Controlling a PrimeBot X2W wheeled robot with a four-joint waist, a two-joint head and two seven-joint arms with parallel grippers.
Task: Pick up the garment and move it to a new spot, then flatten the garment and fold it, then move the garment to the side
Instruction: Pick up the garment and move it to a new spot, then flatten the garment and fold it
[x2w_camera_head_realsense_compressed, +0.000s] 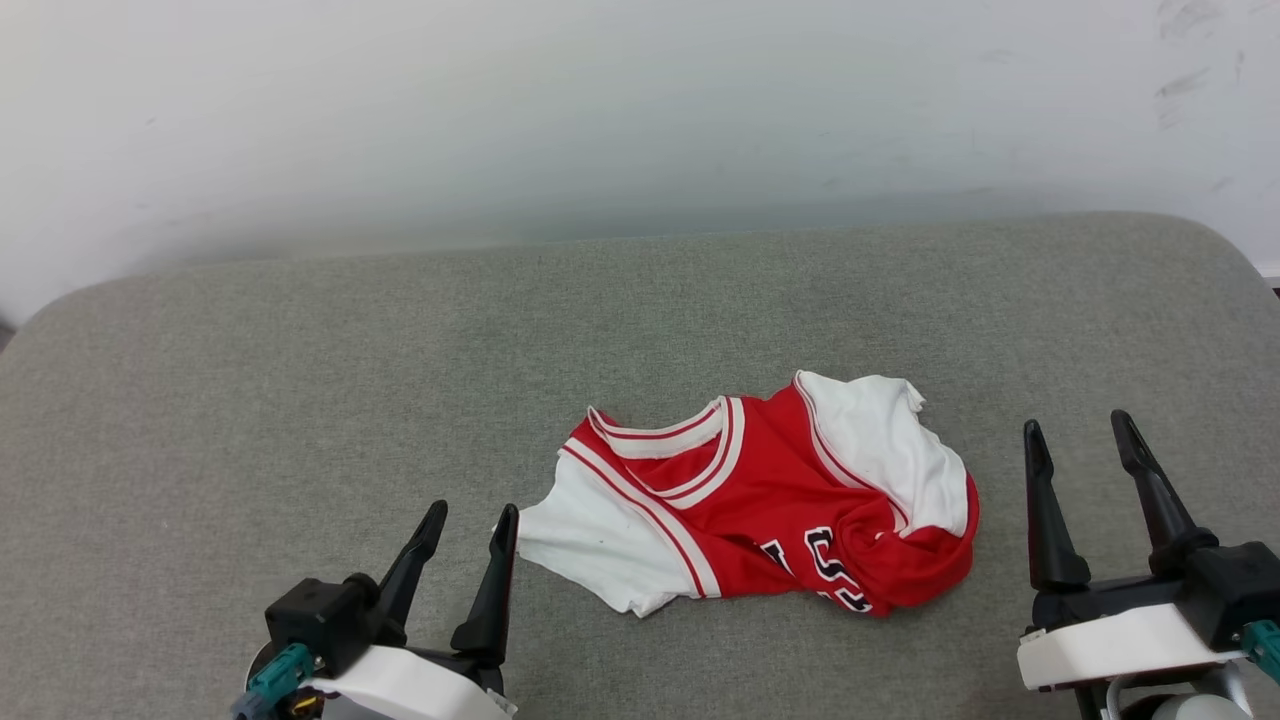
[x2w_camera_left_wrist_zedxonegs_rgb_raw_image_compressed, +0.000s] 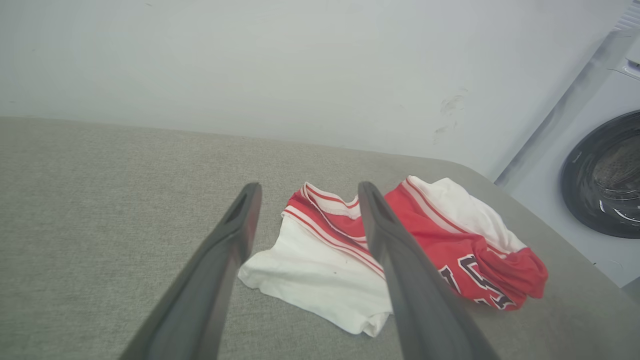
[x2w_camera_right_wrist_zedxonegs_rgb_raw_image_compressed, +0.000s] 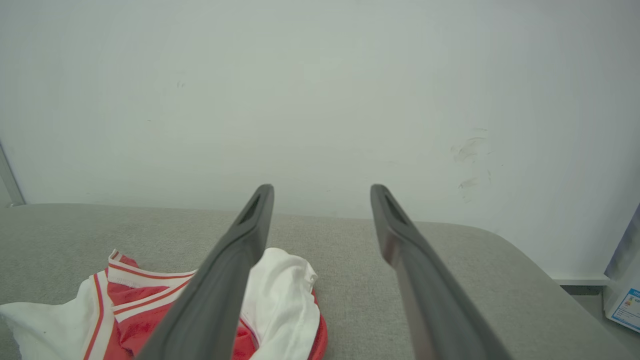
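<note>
Head view: shirt (x2w_camera_head_realsense_compressed: 760, 495) crumpled, lettering (x2w_camera_head_realsense_compressed: 832, 572) mostly hidden in folds; left gripper (x2w_camera_head_realsense_compressed: 473, 507) and right gripper (x2w_camera_head_realsense_compressed: 1075, 420) jaws spread wide, empty.

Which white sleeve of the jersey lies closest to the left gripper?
The flat sleeve on the left of the garment, beside the left gripper; the other sleeve sits crumpled on the right.

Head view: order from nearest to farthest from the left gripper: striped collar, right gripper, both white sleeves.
1. Near white sleeve, just right of the left gripper.
2. Striped collar, farther back, centre.
3. Far white sleeve, farther right.
4. Right gripper, far right.
</note>
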